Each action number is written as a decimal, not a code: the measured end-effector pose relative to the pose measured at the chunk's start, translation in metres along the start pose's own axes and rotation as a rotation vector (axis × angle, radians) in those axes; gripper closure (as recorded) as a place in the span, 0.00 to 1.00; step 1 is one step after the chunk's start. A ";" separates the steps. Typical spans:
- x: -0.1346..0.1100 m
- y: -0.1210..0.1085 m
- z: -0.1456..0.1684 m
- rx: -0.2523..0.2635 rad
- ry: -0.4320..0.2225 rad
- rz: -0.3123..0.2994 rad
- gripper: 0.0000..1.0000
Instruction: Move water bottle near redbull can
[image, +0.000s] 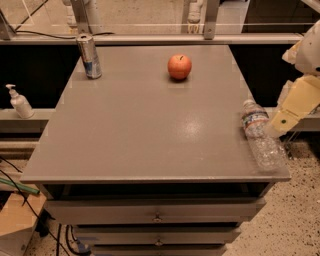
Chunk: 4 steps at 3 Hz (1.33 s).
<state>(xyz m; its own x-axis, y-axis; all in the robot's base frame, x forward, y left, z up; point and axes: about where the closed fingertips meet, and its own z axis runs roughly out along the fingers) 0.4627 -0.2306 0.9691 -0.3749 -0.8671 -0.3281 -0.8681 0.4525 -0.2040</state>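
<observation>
The water bottle (260, 134) is clear with a white cap and a red, white and blue label. It lies on its side at the front right edge of the grey table (150, 130), cap pointing to the back. The redbull can (89, 56) stands upright at the far left corner. My gripper (282, 120) is cream-coloured and hangs off the table's right edge. It sits just right of the bottle's upper part, with its tip close to the label.
A red apple (179, 67) sits at the back middle of the table. A white pump dispenser (19, 101) stands on a lower shelf to the left. Drawers are below the tabletop. A metal rail runs behind the table.
</observation>
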 end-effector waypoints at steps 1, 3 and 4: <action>0.000 0.000 0.001 -0.001 -0.001 0.003 0.00; 0.022 -0.007 0.044 -0.025 0.115 0.082 0.00; 0.038 -0.006 0.070 -0.054 0.152 0.154 0.00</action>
<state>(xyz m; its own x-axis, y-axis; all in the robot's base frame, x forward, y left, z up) 0.4766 -0.2514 0.8932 -0.5453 -0.8119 -0.2083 -0.8115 0.5736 -0.1114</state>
